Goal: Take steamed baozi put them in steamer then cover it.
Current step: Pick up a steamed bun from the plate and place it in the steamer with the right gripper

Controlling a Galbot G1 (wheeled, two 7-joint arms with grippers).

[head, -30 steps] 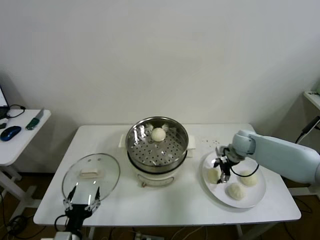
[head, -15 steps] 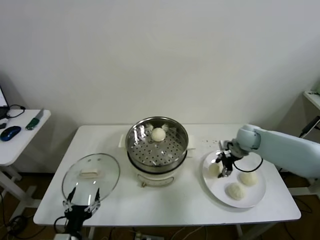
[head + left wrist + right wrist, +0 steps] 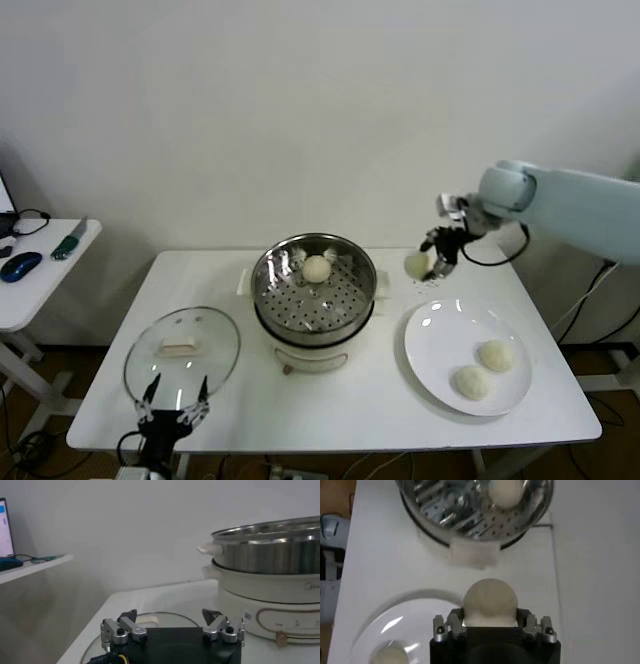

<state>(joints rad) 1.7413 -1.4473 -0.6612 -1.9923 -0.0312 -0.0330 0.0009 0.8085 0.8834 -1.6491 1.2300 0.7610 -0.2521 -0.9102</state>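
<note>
My right gripper (image 3: 428, 262) is shut on a cream-white baozi (image 3: 416, 264) and holds it in the air between the steamer and the plate; the wrist view shows the bun (image 3: 490, 601) between the fingers (image 3: 454, 622). The steel steamer (image 3: 314, 283) on its cream pot base holds one baozi (image 3: 317, 268). Two baozi (image 3: 495, 355) (image 3: 471, 381) lie on the white plate (image 3: 440, 340). The glass cover (image 3: 182, 350) lies on the table at the left. My left gripper (image 3: 172, 413) is open, low at the front edge near the cover.
A side table (image 3: 30, 290) at the far left carries a mouse (image 3: 21, 266) and small items. The steamer's side handle (image 3: 382, 288) faces the plate. In the left wrist view the pot base (image 3: 270, 597) stands just past the cover.
My right gripper has lifted one baozi off the plate and carried it up and back toward the steamer. Two buns are left on the plate. The left arm has barely moved.
</note>
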